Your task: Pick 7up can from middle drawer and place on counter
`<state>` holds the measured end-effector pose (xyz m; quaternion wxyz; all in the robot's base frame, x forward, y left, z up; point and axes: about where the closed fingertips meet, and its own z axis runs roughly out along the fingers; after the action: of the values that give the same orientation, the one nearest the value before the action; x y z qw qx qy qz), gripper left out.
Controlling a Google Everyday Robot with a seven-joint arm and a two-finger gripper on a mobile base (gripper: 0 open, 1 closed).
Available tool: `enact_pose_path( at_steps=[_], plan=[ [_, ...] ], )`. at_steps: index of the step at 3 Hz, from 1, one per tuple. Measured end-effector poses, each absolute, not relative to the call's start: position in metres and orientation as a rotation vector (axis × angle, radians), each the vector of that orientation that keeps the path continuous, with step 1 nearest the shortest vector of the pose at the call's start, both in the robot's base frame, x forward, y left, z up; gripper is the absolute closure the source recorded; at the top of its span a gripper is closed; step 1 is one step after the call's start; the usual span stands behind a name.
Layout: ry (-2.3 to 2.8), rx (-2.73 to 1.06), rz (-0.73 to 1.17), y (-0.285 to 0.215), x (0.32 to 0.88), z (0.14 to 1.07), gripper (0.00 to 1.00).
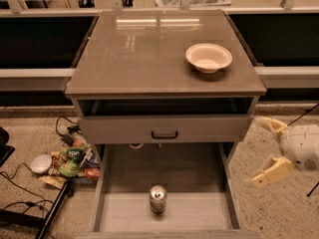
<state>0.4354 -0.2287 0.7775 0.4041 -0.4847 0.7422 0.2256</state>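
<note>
Speckled floor surrounds the cabinet. The 7up can (158, 199) stands upright in the open middle drawer (199, 219). Well to its right, outside the drawer, the gripper (254, 151) hangs with jaws spread. It should centre overhead, then lower both fingers astride the can.

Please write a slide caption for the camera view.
Open gripper hovers right of the cabinet; can stands in the pulled-out drawer, bowl on counter.

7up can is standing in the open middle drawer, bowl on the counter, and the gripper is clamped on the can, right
Not clamped: the camera view shows the gripper open, right of the middle drawer, clear of the 7up can. The rest holds.
</note>
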Motion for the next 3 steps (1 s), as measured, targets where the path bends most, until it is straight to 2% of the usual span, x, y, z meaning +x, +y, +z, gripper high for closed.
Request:
enact_pose_path(
  at_steps=[1, 3],
  plan=[
    [1.855, -1.206, 0.639, -0.212, 0.447, 0.749, 0.0],
    [1.735, -1.153, 0.82, -0.162, 0.475, 0.632, 0.0]
  ],
)
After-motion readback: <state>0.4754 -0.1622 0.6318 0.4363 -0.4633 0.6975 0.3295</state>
